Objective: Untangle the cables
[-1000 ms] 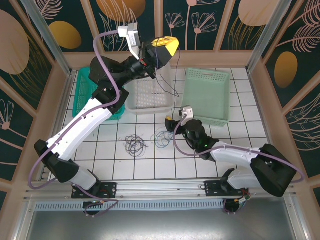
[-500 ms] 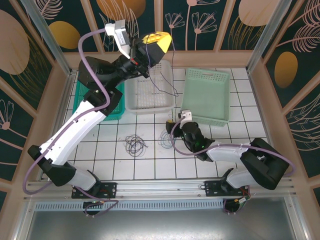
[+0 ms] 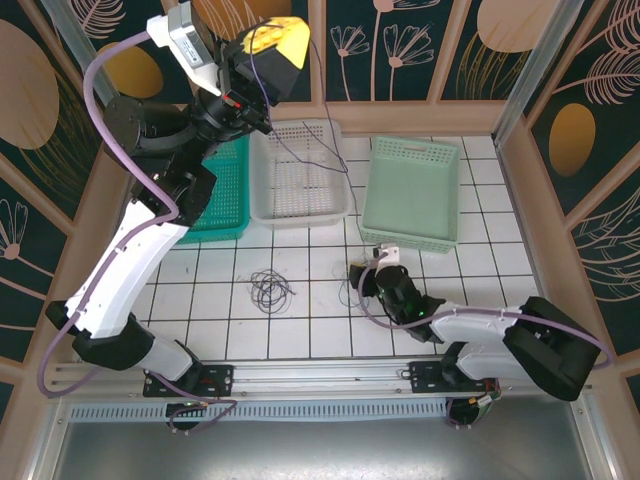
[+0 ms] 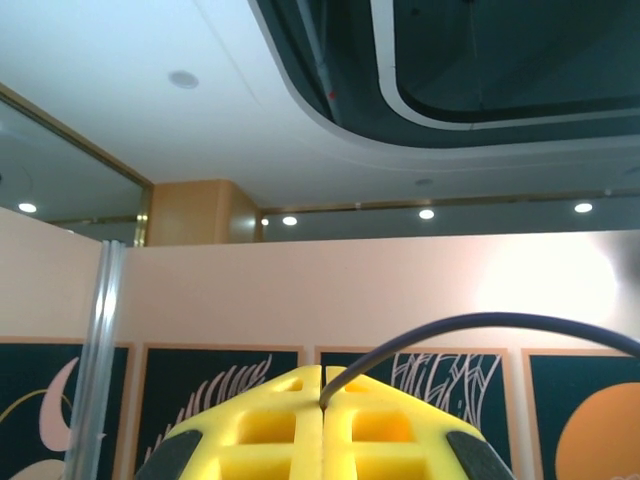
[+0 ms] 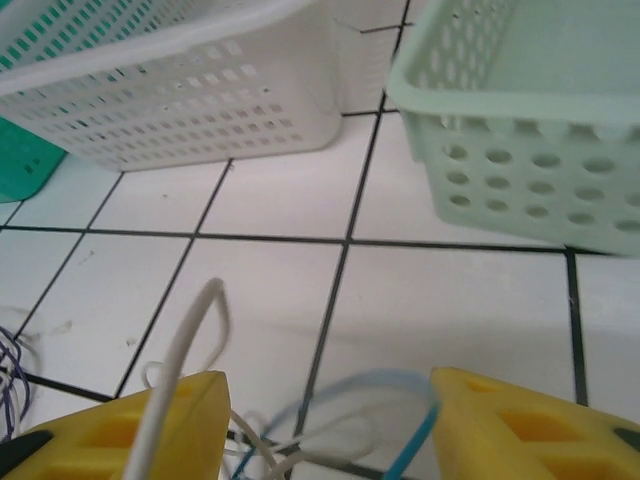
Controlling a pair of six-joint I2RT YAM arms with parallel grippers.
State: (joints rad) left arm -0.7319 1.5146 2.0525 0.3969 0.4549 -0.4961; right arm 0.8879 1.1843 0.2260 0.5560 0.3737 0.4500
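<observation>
From the top camera we see the left arm stretched up and back, with the left gripper (image 3: 268, 45) high in front of the rear wall and above the white perforated plastic basket (image 3: 300, 212). A thin dark cable (image 3: 285, 145) hangs from it down past the right side of that basket. The right arm lies low, and the right gripper (image 3: 357, 277) is down at the white tiled table (image 3: 200, 320), near a loose coil of dark wires (image 3: 270, 288). Compared with one second ago, the left gripper is higher and more to the left, and the right gripper has come nearer to the bases. In the left wrist camera the yellow fingers (image 4: 250, 430) are pressed together and pinch the dark cable. In the right wrist camera the jaws stand apart, and a pale white cable (image 5: 185, 350) and a blue cable (image 5: 405, 445) lie between them on the tiles.
</observation>
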